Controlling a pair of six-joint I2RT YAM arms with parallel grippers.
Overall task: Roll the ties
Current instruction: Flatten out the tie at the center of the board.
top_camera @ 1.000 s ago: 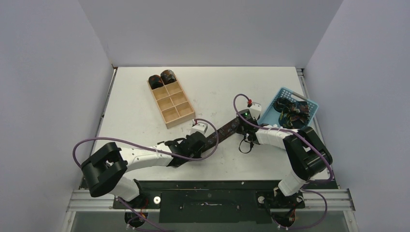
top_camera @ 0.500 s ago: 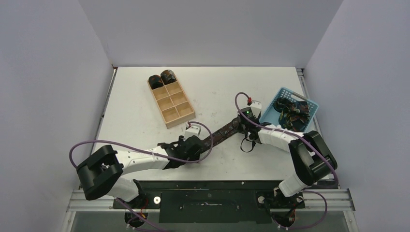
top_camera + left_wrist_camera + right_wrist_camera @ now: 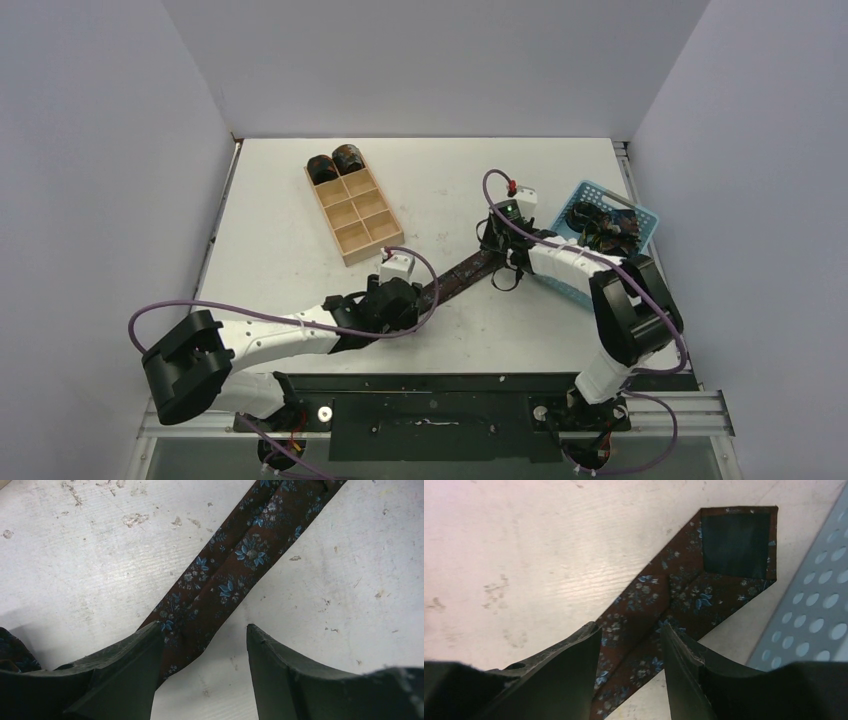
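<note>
A dark brown tie [image 3: 466,274] with small blue flowers lies flat on the table [image 3: 280,240], running diagonally between my two grippers. My left gripper [image 3: 422,296] stands open over its lower end. In the left wrist view the tie [image 3: 235,565] passes under the left finger [image 3: 125,670], and the gripper [image 3: 205,630] holds nothing. My right gripper [image 3: 502,260] is open above the tie's wide end [image 3: 704,590], whose dark lining [image 3: 734,545] faces up. The fabric lies loose under the right gripper [image 3: 629,630]. Two rolled ties [image 3: 334,163] sit in the tray's far compartments.
The tan wooden tray [image 3: 362,222] stands at the back left, its nearer compartments bare. A light blue basket [image 3: 640,215] with several loose dark ties [image 3: 600,228] sits at the right, its perforated wall [image 3: 819,615] close beside my right gripper.
Both grippers have gone from shut to open and let go of the tie, which now lies flat. The right gripper has shifted toward the far side; the left arm has swung slightly left.
</note>
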